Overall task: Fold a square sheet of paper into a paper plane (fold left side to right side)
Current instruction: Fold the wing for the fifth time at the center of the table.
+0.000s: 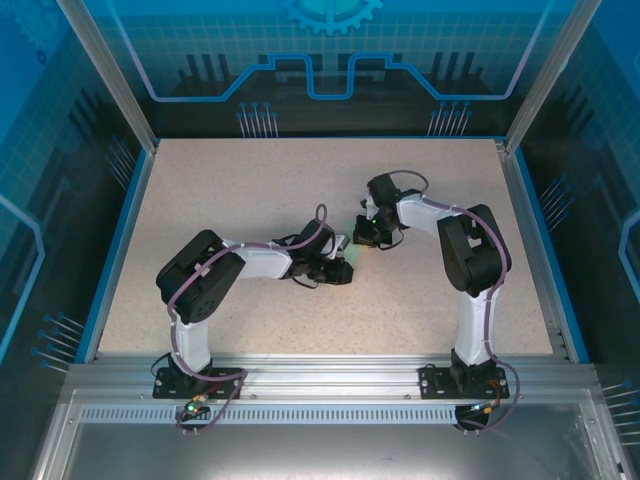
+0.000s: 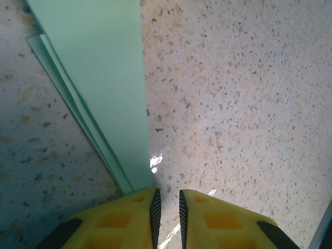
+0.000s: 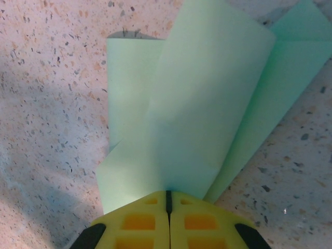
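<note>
Showing several folds made, the paper (image 3: 207,104) sits pinched in the closed right gripper (image 3: 167,196) (left gripper (image 2: 169,201) barely parted, gap empty); wings likely remain

Bright light from above; a soft shadow dims the bench (image 2: 31,155) left of the left hand (image 2: 168,201) (small glare just ahead).

The top camera sat above and behind the arms, looking down on the whole table (image 1: 230,190) from afar. The wrist cameras looked along the left gripper (image 2: 168,197) and right gripper (image 3: 168,196), close to the table. Both took in the paper (image 2: 98,78).
</note>
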`<state>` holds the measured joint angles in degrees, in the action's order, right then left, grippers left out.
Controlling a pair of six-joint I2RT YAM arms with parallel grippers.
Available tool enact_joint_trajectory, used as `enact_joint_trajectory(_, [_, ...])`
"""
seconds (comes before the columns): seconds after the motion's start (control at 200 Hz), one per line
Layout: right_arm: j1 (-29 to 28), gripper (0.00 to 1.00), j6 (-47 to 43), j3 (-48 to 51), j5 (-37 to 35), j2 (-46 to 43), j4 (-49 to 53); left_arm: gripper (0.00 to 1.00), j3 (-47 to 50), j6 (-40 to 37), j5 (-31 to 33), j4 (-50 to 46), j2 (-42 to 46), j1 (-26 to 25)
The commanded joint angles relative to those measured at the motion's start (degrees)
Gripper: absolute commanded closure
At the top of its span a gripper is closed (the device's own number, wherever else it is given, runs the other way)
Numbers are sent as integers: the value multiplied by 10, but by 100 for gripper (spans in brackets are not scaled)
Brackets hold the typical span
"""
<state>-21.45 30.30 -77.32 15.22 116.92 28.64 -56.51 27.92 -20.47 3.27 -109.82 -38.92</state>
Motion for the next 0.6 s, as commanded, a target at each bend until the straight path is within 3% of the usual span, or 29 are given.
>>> enact_joint_trajectory(0.0, [8,94,-13,-19,-8,18,18,77,31,-17,65,-151,-54,-4])
enact_joint_trajectory(0.595, [26,94,-31,-73,-27,45,46,78,29,-17,67,-160,-68,-8])
